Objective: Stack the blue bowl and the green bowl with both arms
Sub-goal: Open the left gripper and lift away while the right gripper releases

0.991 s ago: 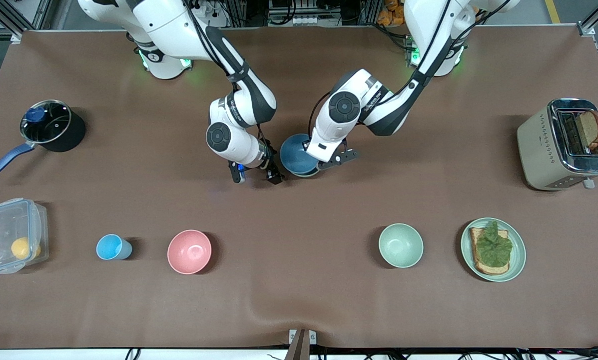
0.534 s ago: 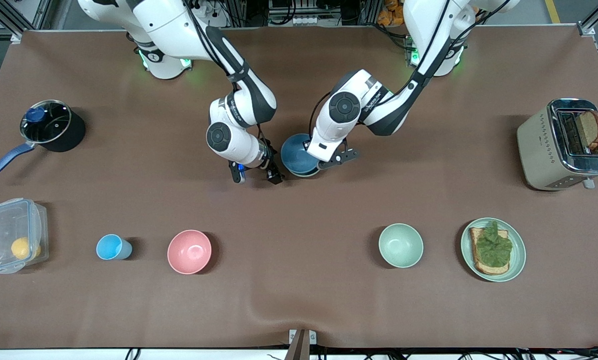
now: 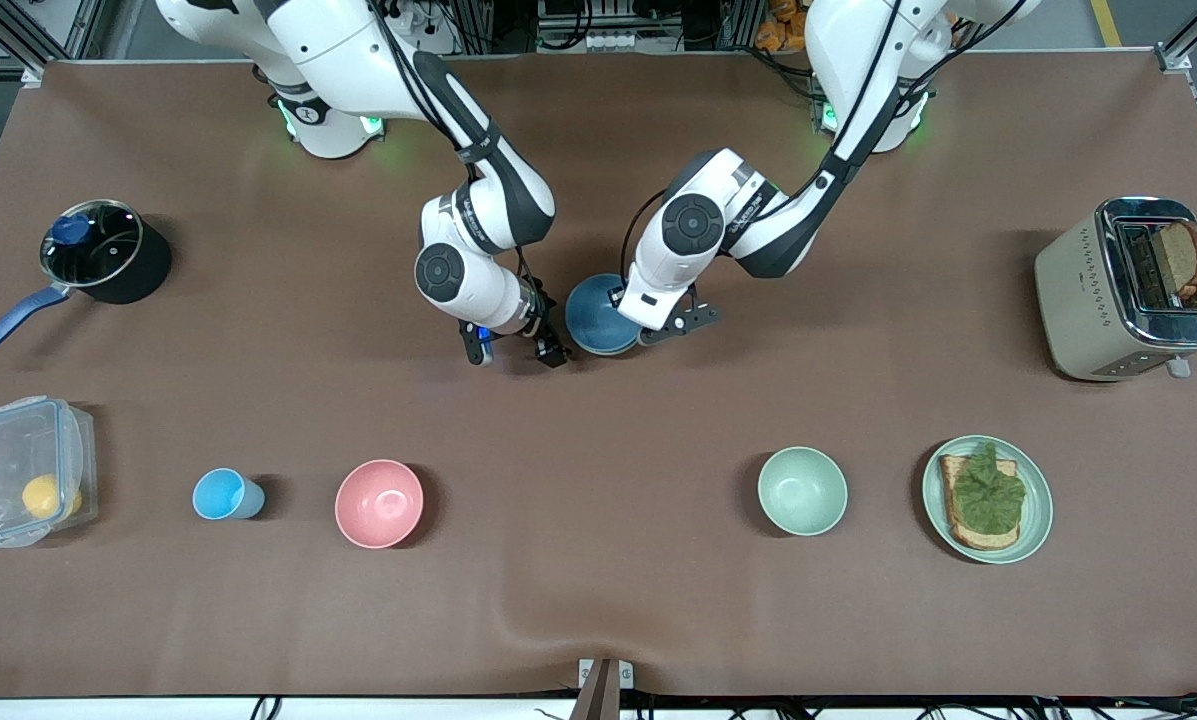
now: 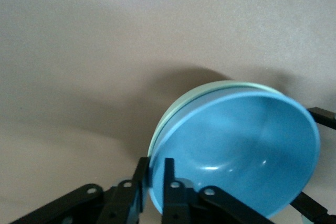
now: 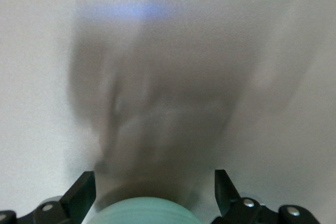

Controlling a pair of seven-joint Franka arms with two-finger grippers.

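Observation:
The blue bowl [image 3: 598, 318] sits in a pale green bowl mid-table; the left wrist view shows the blue bowl [image 4: 241, 150] with the green bowl's rim [image 4: 210, 88] round it. My left gripper [image 4: 155, 182] is shut on the blue bowl's rim, one finger inside and one outside; in the front view my wrist hides it. My right gripper [image 3: 513, 350] is open beside the bowls toward the right arm's end. A pale green rounded surface [image 5: 144, 213] shows close between the right gripper's [image 5: 153, 190] open fingers. A second green bowl [image 3: 802, 490] stands alone, nearer the front camera.
Nearer the front camera stand a pink bowl [image 3: 379, 503], a light-blue cup [image 3: 224, 494], a clear box [image 3: 26, 470] holding a yellow fruit, and a green plate [image 3: 1038, 500] with toast. A toaster [image 3: 1123, 288] and a pot [image 3: 98, 250] stand at the table's two ends.
My left wrist has shifted slightly and the blue bowl has settled lower, so the green rim under it shows only thinly in the front view. The right arm has barely moved.

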